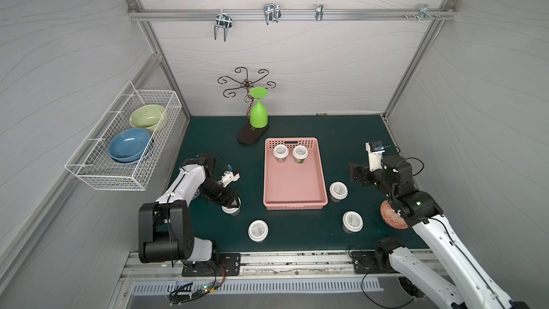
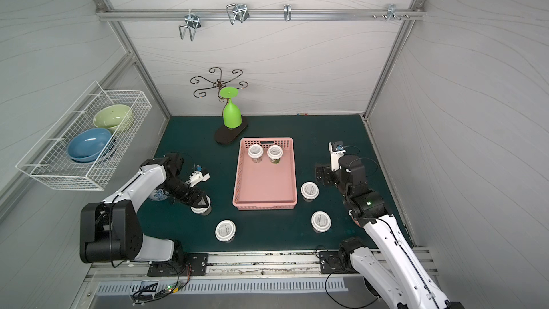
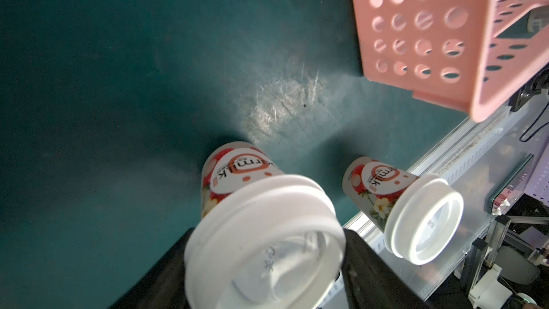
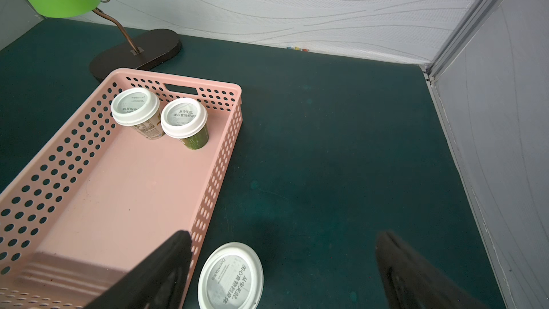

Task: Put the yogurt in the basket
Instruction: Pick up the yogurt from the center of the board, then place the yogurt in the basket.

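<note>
- Green mat (image 1: 297, 233): left gripper (image 3: 267, 242) straddles a yogurt cup (image 3: 234, 173) at the basket's (image 1: 292, 205) eight o'clock; only its wrist view shows fingers (image 3: 374, 274) flanking the lid (image 3: 255, 203), contact unclear.
- Right gripper (image 4: 282, 234) gapes, empty.
- Two cups (image 4: 135, 107), (image 4: 184, 117) stand inside at twelve o'clock.

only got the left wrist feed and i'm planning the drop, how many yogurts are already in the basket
Observer: Two yogurts stand upright, side by side, at the far end of the basket.
Operator: ok and how many are left out besides the cup between my jaws and its neighbour
Observer: Two more, on the right arm's side of the basket: one close beside its wall, another nearer the front edge.
</note>
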Controlling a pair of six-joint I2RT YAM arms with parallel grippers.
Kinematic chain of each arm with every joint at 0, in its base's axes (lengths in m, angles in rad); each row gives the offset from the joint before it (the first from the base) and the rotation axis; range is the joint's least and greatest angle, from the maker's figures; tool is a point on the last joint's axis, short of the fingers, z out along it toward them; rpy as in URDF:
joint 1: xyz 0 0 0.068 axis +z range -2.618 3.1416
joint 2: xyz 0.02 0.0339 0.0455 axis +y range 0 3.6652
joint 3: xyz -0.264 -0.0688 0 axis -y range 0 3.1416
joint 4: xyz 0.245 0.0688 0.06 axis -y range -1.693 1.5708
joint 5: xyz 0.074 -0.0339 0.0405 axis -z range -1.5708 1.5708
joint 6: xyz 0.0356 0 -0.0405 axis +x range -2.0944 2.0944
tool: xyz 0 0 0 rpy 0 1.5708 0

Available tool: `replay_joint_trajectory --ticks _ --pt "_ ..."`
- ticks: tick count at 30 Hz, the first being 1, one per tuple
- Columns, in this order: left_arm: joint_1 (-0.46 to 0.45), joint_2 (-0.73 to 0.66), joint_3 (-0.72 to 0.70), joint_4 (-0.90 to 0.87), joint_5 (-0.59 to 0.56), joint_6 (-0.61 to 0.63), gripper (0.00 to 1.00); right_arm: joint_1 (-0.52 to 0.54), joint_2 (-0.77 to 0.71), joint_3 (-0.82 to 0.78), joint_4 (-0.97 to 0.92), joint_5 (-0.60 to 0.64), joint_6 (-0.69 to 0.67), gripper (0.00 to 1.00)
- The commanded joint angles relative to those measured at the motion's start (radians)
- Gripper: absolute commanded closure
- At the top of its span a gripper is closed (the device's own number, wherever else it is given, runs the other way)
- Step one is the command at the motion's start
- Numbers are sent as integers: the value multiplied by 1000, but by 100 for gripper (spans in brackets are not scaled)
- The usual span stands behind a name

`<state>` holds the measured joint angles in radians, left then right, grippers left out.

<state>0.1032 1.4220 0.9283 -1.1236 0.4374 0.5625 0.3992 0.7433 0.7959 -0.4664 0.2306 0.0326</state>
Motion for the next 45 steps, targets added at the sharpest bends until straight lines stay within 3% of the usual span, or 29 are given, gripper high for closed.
replay_joint_trajectory --ticks 1,7,20,32,45 --pt "3 -18 93 -40 70 -21 25 7 -14 -17 30 15 -4 1" --pt "-38 14 240 -58 110 -91 26 7 -27 -30 38 24 -4 1" --pt "-289 206 576 -29 107 -271 26 8 -43 -42 46 28 0 1" --pt "-465 388 729 44 43 -336 26 8 -53 -49 51 33 3 1" --pt "-571 615 866 107 -26 -411 26 12 -49 -56 54 26 6 1"
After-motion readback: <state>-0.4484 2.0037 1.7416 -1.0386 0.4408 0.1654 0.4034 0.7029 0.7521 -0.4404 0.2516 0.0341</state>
